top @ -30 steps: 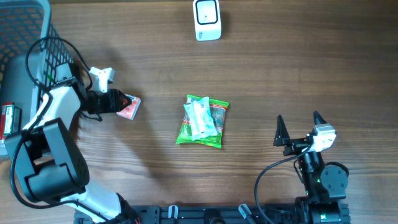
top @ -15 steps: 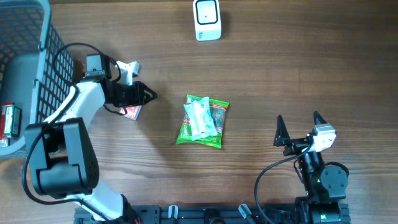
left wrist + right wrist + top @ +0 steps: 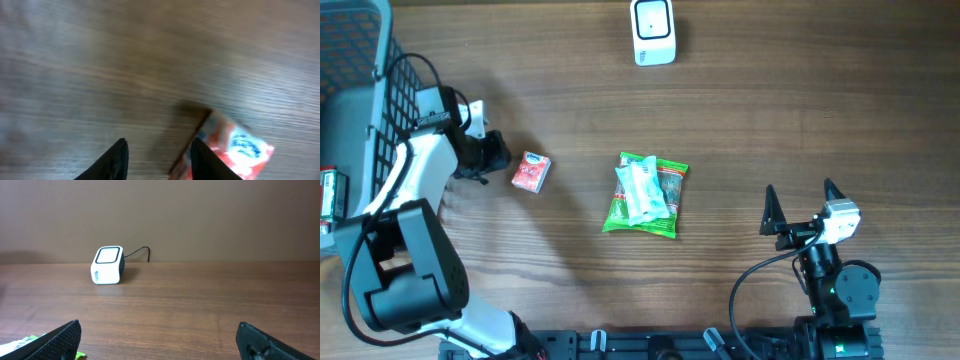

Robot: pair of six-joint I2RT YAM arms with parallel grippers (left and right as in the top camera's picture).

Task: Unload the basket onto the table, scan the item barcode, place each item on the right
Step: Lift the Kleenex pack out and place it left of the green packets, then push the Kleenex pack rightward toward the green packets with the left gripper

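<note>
Wooden tabletop (image 3: 800, 100), brown grain throughout; positions below are referred to the green snack bag (image 3: 646, 195) lying flat at centre.

1. Far left of the green snack bag: a grey wire basket (image 3: 365, 70) at the table edge.

2. Left of the bag: the left gripper (image 3: 498, 158), low over the wood and pointing toward the bag. In the wrist view its fingers (image 3: 117, 160) stand partly spread with bare table between them. It holds nothing.

3. Between that gripper and the bag: the small red packet (image 3: 531, 171), flat on the table. Judged to be the item being worked on. The wrist view places the packet outside the jaws, against or just behind the finger nearer the bag; contact cannot be confirmed through the blur.

4. Beyond the bag, at the far edge: the white barcode scanner (image 3: 653, 32), window up.

5. Right of the bag, toward the near edge: the right gripper (image 3: 800, 190), fully spread, empty and well clear of everything.

Recommendation: the step is regrasping the packet. The jaws should be shifted toward the bag until the packet sits centred between them, then closed on its short edges so the printed faces stay uncovered. A thin packet may skid on the wood, so approach low and close gently. Which face carries the barcode cannot be read.
</note>
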